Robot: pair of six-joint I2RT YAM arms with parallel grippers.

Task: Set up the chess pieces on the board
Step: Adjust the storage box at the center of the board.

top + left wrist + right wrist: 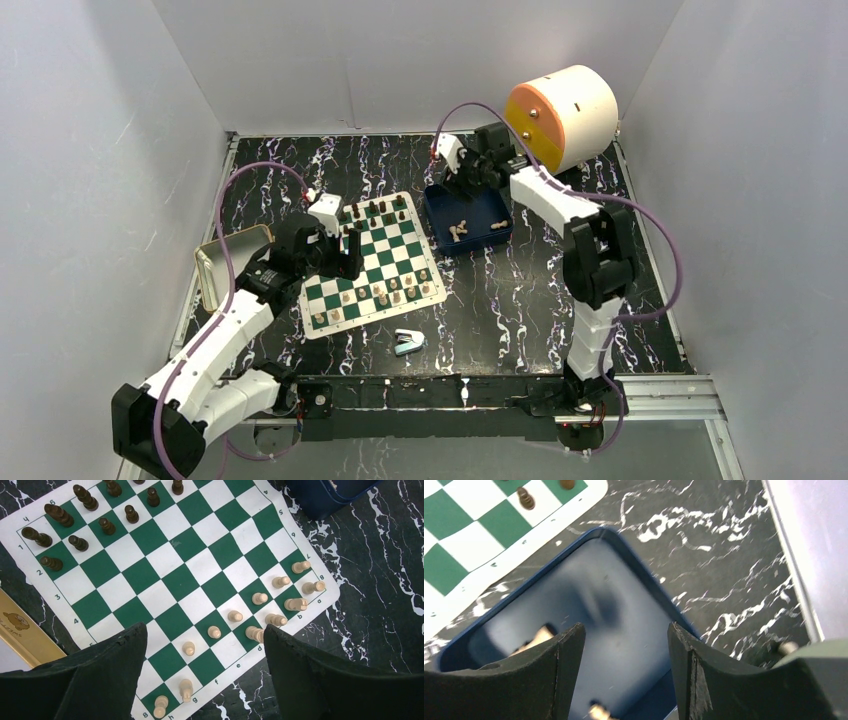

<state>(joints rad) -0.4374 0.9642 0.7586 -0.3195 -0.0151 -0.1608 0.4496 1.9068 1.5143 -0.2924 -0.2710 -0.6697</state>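
Note:
The green and white board (372, 268) lies left of centre. Dark chess pieces (80, 521) stand along its far rows and light chess pieces (260, 598) along its near rows. My left gripper (204, 630) hovers open over the light side with nothing between its fingers (100, 680). In the top view it is at the board's left edge (348, 252). My right gripper (625, 627) hangs open and empty over the dark blue tray (624, 590). Loose light pieces (540, 636) lie in the tray, and they also show in the top view (460, 230).
A light-blue stapler-like object (408, 342) lies in front of the board. A shallow metal tin (222, 262) sits at the left table edge. A white and orange cylinder (562, 115) stands at the back right. White walls enclose the black marbled table (520, 300).

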